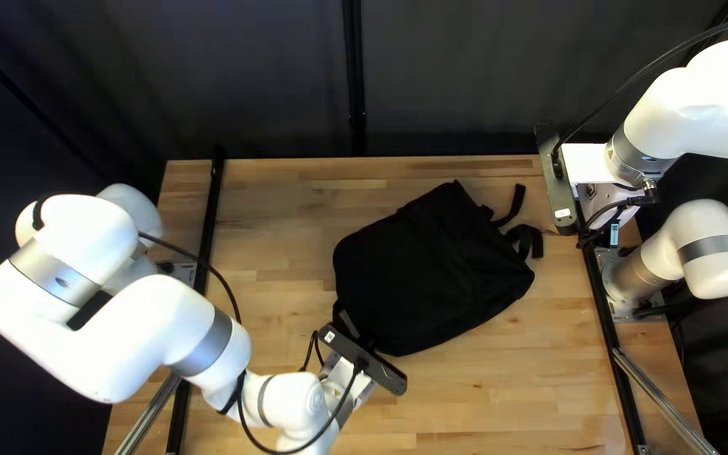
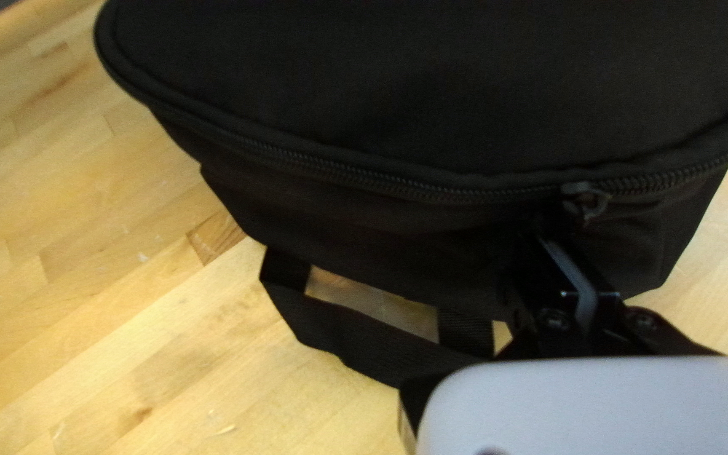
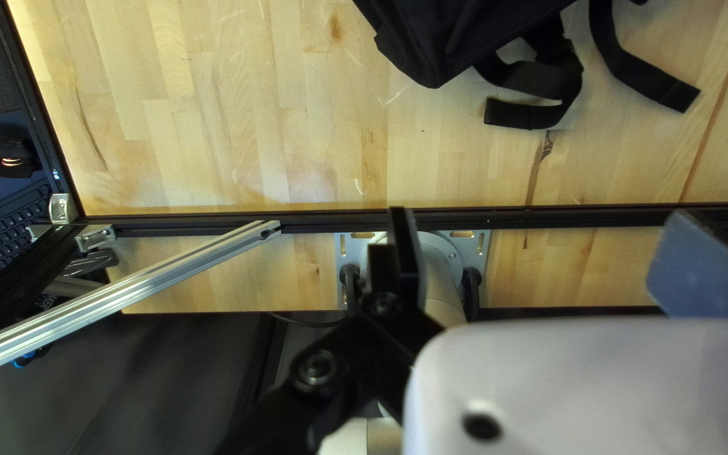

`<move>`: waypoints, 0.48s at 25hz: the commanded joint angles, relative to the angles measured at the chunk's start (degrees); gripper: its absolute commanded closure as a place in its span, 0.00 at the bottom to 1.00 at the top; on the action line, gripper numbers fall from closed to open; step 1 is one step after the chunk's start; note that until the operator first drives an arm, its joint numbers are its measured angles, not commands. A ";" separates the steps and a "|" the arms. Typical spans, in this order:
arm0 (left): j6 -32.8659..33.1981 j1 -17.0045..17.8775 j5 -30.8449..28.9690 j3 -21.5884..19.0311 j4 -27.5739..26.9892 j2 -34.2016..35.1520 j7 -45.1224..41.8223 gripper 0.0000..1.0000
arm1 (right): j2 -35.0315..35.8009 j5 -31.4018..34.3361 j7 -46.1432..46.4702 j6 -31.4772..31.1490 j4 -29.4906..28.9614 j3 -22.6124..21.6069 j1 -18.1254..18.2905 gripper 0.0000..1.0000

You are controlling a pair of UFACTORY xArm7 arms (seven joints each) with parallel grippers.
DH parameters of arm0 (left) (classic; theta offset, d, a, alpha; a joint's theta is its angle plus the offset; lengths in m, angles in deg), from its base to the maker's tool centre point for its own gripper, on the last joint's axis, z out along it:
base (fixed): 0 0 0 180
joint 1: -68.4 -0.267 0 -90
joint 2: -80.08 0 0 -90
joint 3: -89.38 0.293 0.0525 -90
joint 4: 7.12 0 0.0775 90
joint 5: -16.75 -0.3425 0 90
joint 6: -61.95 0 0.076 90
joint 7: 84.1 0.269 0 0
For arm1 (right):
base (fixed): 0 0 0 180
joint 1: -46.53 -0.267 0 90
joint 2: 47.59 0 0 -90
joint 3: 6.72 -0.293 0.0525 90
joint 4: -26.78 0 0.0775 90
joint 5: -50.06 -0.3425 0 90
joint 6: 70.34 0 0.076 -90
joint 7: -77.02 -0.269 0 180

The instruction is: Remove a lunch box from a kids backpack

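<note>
At mid-table the black backpack [image 1: 430, 272] lies zipped, lunch box unseen, presumably inside; soft, floppy cloth, so the zipper slider [image 2: 582, 201] looks the best hold; left gripper [image 2: 566, 265] is pinched closed just below it, pull tab hidden; right gripper [image 3: 538, 246] gapes empty.

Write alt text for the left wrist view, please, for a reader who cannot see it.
A black backpack lies on a wooden table, its zipper running along the side. The left gripper, fingers shut, points at the zipper slider just ahead; a webbing handle rests on the table beside it.
</note>
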State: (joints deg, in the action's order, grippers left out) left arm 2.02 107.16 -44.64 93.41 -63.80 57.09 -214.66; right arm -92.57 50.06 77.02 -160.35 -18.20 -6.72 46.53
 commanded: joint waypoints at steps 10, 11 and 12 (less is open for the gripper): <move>15.95 -13.09 17.21 -2.08 -0.69 4.03 25.80 1.00 | 0.00 0.00 0.00 0.00 0.00 0.00 0.00 0.00; 15.95 -13.09 17.21 -2.08 -0.69 4.03 25.80 1.00 | 0.00 0.00 0.00 0.00 0.00 0.00 0.00 0.00; 15.95 -13.09 17.21 -2.08 -0.69 4.03 25.80 1.00 | 0.00 0.00 0.00 0.00 0.00 0.00 0.00 0.00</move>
State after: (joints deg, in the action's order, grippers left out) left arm 17.18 94.91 -29.00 91.89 -64.29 60.86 -190.86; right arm -92.57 50.06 77.02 -160.35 -18.20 -6.72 46.53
